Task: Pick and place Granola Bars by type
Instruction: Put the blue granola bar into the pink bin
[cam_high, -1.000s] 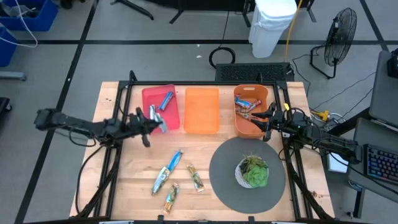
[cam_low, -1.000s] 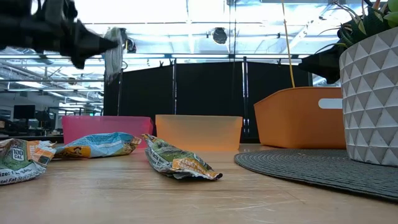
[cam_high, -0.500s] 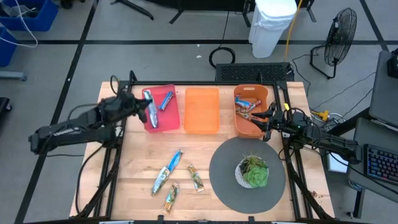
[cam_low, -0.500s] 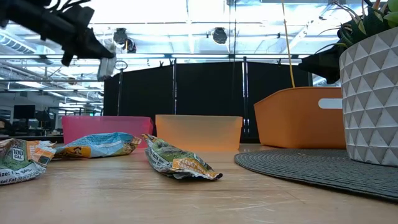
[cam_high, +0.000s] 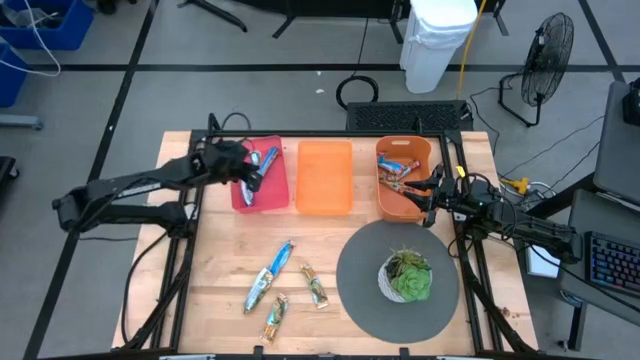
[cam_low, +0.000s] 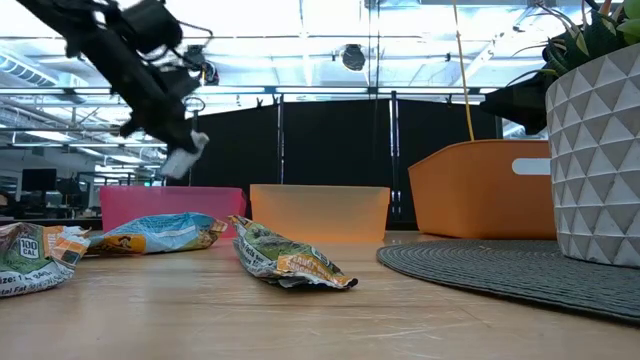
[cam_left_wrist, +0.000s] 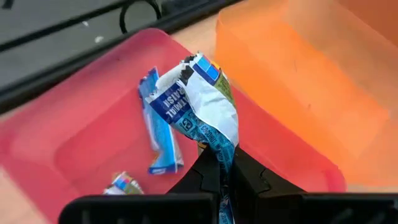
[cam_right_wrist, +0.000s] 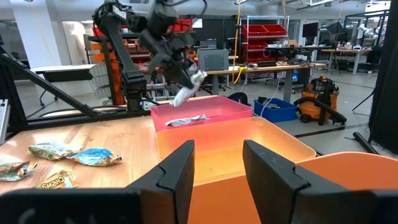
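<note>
Pale wooden bench (cam_high: 220, 262) is carrying three shallow bins in a row along its far edge: a pink plastic bin (cam_high: 280, 190), a translucent light-orange plastic bin (cam_high: 325, 177) and a deeper orange plastic bin (cam_high: 392, 205), with a round dark grey woven mat (cam_high: 360, 285) near the right front, bearing a green plant in a white faceted pot (cam_high: 407, 276)

Left hand (cam_high: 247, 178) is hovering over the pink plastic bin, fingers pinched tight on a crumpled blue-and-white foil granola bar (cam_left_wrist: 200, 102), which is hanging clear of the bin floor. In the left wrist view, a second blue-wrapped bar (cam_left_wrist: 158, 130) is lying flat in the pink bin below it, and the end of another blue wrapper (cam_left_wrist: 124, 184) is showing nearer the bin's edge

Right hand (cam_high: 432, 195) is waiting at the right side of the deeper orange bin, fingers (cam_right_wrist: 177, 171) standing a little apart and holding nothing. That bin is holding several bars, blue and brown-red (cam_high: 400, 170)

Four loose bars are lying on the bench in front of the bins: one silver-blue (cam_high: 283, 255), one silver-blue below it (cam_high: 258, 291), one green-gold (cam_high: 316, 286), one gold-brown (cam_high: 274, 318). Light-orange bin is showing no bars
</note>
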